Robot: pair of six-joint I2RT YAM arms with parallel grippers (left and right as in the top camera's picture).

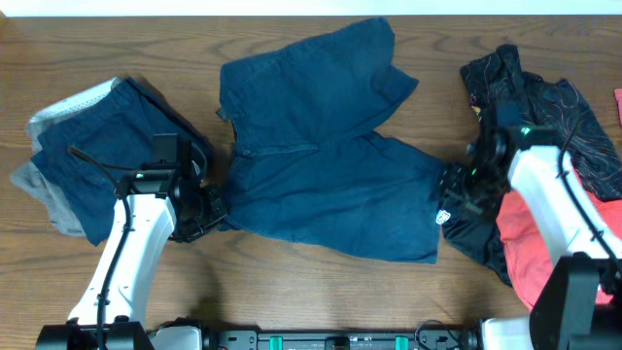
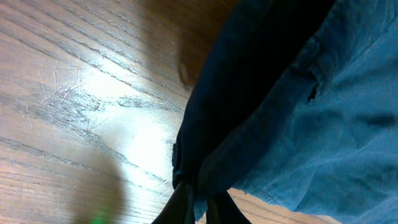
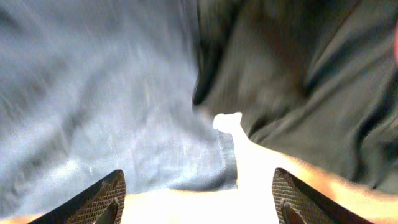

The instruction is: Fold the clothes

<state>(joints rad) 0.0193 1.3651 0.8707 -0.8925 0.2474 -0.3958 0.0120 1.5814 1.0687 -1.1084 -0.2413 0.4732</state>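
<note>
Large navy-blue shorts [image 1: 321, 165] lie spread flat in the middle of the table. My left gripper [image 1: 209, 212] is at their left edge, shut on a pinch of the dark fabric; the left wrist view shows the fingers [image 2: 199, 204] closed on the shorts' edge [image 2: 298, 124]. My right gripper [image 1: 452, 194] is at the shorts' right leg hem. In the right wrist view its fingers [image 3: 196, 199] are wide open and low over the table, with the blue hem [image 3: 124, 124] just ahead of them and nothing held.
A stack of navy and grey garments [image 1: 87, 146] lies at the left. At the right lie a black printed garment [image 1: 544, 107] and a red one [image 1: 530, 243]; the dark fabric [image 3: 298, 81] shows beside the hem. Bare wood table [image 1: 321, 292] runs along the front.
</note>
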